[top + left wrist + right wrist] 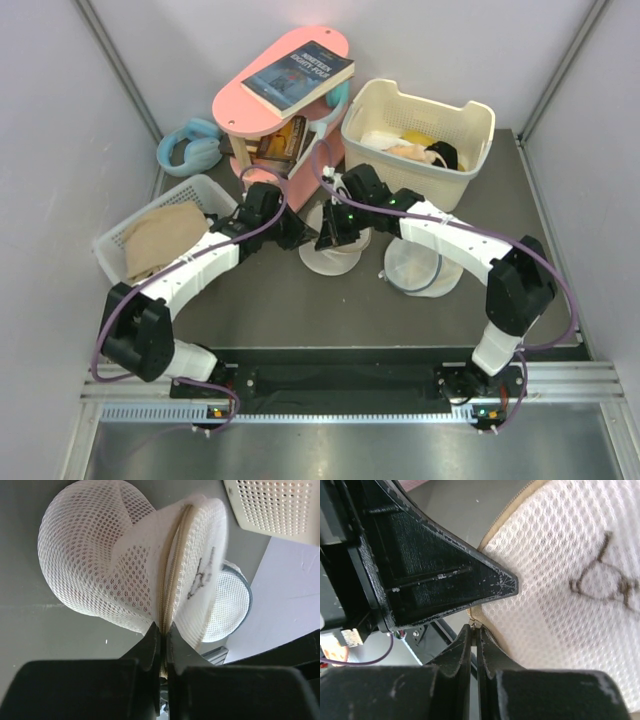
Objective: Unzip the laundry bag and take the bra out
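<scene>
The laundry bag (332, 257) is held near the desk's middle, toward the far edge, between both arms. The left gripper (162, 630) is clamped on its zipper (172, 565) seam, which is seen closed. The right gripper (475, 629) is pinched shut on the bag's zipper edge. A second mesh bag (422, 272) lies nearer the right edge.

The laundry bag (100, 565) is cream-white honeycomb mesh with a beige zip (172, 565) and a black line drawing (200, 575), on a dark grey table (300, 300).
</scene>
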Robot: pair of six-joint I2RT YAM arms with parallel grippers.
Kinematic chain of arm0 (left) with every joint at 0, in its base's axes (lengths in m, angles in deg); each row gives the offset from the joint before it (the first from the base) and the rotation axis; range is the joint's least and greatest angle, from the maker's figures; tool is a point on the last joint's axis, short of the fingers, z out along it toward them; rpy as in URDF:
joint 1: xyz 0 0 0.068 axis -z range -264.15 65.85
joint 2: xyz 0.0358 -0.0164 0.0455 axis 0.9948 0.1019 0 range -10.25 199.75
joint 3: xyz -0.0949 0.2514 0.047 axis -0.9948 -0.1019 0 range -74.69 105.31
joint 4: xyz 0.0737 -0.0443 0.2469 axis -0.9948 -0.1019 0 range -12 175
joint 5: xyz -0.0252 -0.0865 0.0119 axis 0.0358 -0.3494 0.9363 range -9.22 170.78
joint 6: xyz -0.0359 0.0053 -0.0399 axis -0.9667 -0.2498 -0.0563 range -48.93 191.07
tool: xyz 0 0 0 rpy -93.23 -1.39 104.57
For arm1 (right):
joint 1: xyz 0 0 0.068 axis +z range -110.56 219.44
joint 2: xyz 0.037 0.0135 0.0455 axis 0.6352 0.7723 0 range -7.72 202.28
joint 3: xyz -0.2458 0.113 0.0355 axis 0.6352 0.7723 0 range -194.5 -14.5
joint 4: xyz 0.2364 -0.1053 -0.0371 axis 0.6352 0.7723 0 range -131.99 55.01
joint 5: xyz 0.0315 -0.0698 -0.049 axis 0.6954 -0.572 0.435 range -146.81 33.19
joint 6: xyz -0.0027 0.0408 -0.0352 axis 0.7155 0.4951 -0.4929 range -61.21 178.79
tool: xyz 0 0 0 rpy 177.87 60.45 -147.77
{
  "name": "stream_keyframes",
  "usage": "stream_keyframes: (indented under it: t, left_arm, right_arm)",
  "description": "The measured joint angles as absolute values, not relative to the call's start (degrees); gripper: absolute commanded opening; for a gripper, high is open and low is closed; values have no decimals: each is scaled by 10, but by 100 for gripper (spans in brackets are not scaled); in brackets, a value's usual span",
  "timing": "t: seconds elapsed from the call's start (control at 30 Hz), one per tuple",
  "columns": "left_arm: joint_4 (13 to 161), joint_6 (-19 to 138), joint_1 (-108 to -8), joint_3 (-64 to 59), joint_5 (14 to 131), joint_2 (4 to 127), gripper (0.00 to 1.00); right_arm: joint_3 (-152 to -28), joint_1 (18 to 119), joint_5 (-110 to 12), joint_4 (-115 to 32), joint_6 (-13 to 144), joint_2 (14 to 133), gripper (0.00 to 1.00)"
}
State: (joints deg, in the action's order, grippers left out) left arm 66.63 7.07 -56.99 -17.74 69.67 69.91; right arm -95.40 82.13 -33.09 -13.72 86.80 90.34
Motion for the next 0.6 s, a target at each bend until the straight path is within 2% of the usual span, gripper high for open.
stream_keyframes:
  t: [0.27, 0.43, 0.6]
  left_arm:
    - [675, 75, -572, -175, 686, 716, 0]
    - [684, 85, -589, -175, 677, 723, 0]
    - [713, 104, -601, -163, 643, 744, 0]
  right_arm:
    - [-930, 804, -340, -136, 863, 896, 0]
    - [-863, 732, -325, -131, 858, 852, 0]
    - [-846, 668, -325, -109, 837, 831, 0]
